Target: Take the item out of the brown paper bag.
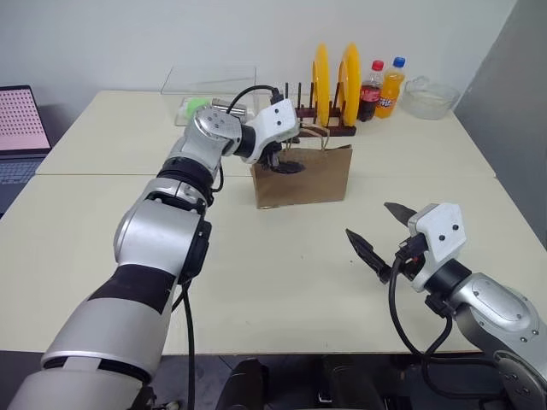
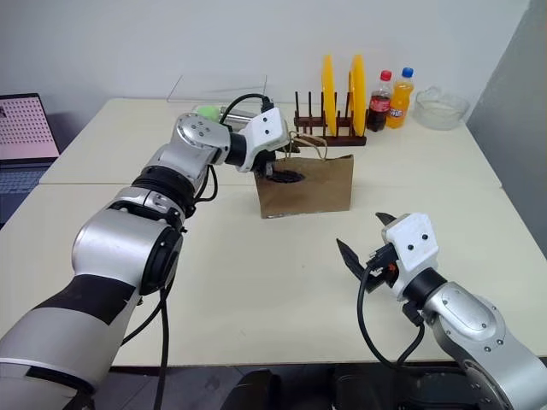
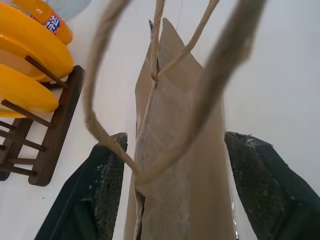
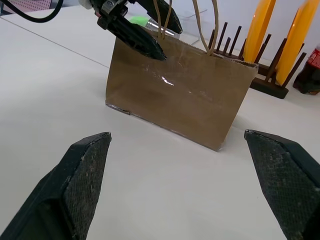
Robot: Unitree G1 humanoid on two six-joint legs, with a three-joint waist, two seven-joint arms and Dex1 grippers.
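The brown paper bag [image 1: 312, 179] stands upright in the middle of the table, its two loop handles [image 3: 100, 125] sticking up. My left gripper [image 1: 286, 165] hovers at the bag's upper left corner. Its fingers [image 3: 102, 192] are open on either side of the bag's top edge [image 3: 172, 165], with gaps on both sides. From the right wrist view the same left gripper [image 4: 145, 40] sits over the bag's rim. My right gripper [image 1: 380, 235] stands open above the table's front right, pointing at the bag [image 4: 175, 95], nothing between its fingers. The item is hidden.
Behind the bag a dark wooden rack [image 1: 329, 128] holds two yellow plates [image 1: 349, 77]. A cola bottle [image 1: 372, 90], an orange bottle [image 1: 391, 87] and a glass bowl [image 1: 430, 98] stand at the back right. A clear box [image 1: 209, 85] sits back left, a laptop [image 1: 17, 128] far left.
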